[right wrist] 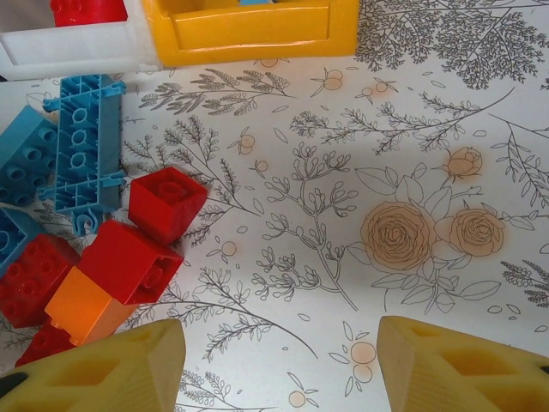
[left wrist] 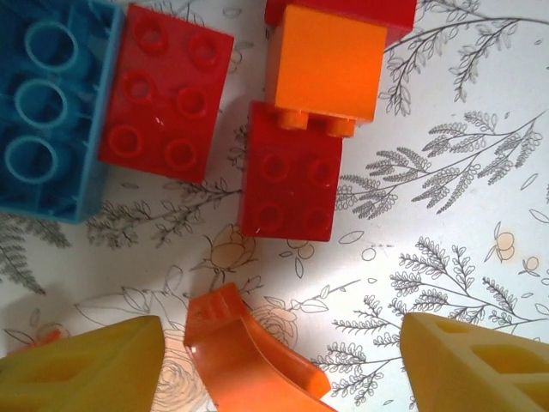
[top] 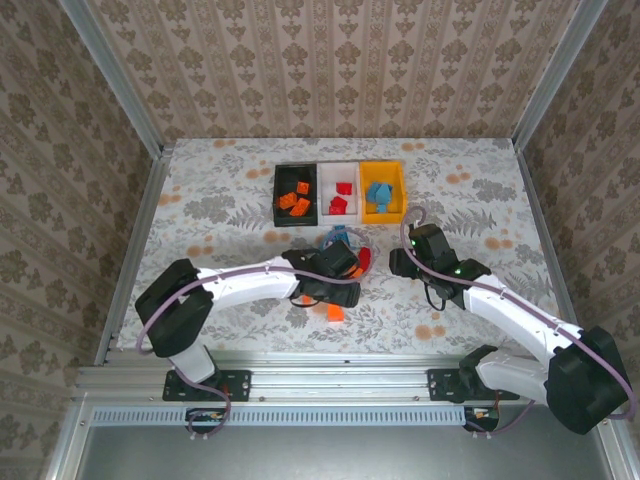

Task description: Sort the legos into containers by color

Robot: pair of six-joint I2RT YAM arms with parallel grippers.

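Now straddling curved orange lego (left wrist: 244, 356) with left gripper (left wrist: 279, 335) spread, unclamped, lego nearer one finger; right gripper (right wrist: 279, 330) likewise agape, lego pile (right wrist: 94, 249) leftward.

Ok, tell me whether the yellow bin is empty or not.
Not empty: the yellow bin holds light blue bricks, seen from above.

Damask-papered walls (top: 330, 70), floral tabletop (top: 230, 190), seemingly metal-framed.

Red, orange, blue legos (left wrist: 287, 184) on floral-patterned table (left wrist: 446, 172).
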